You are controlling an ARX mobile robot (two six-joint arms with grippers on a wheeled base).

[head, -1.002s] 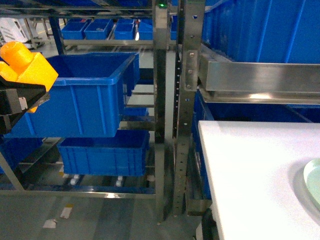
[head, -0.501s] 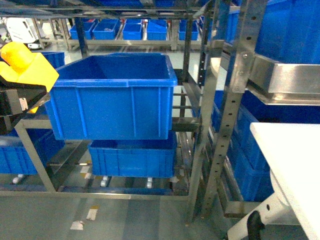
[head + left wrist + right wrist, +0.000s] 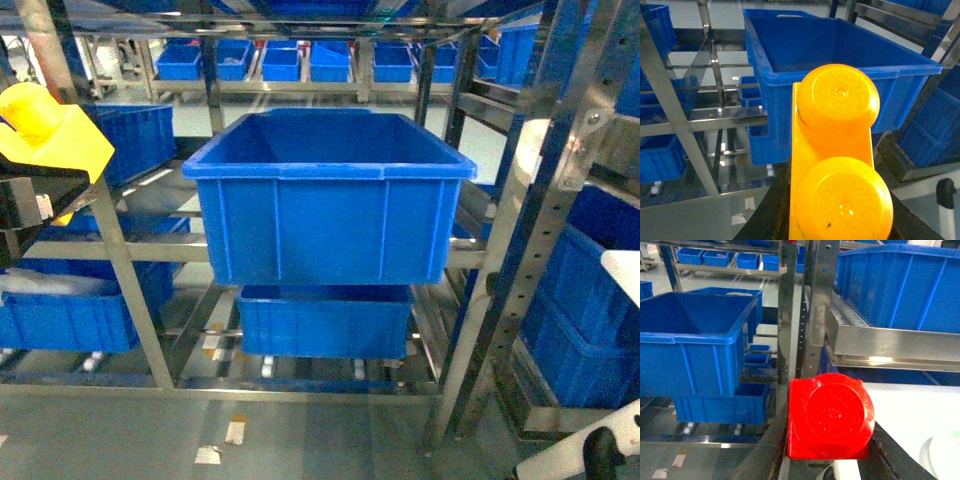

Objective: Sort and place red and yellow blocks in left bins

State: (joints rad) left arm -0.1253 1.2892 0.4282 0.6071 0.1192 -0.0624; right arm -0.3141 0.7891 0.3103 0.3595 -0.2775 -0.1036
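A yellow two-stud brick (image 3: 837, 165) is clamped by the left gripper (image 3: 835, 220), a red brick (image 3: 830, 416) by the right gripper (image 3: 827, 450), before a blue bin (image 3: 330, 195).

Orange-yellow brick (image 3: 837, 165), red brick (image 3: 830, 416), bright blue bin (image 3: 325, 200), silver-grey metal rack (image 3: 535, 230)

Glossy plastic yellow block (image 3: 837, 165), glossy red block (image 3: 830, 416), smooth blue plastic bin (image 3: 328, 195), brushed metal rack (image 3: 520, 240)

Yellow block (image 3: 837, 165) before blue bin (image 3: 840, 55)
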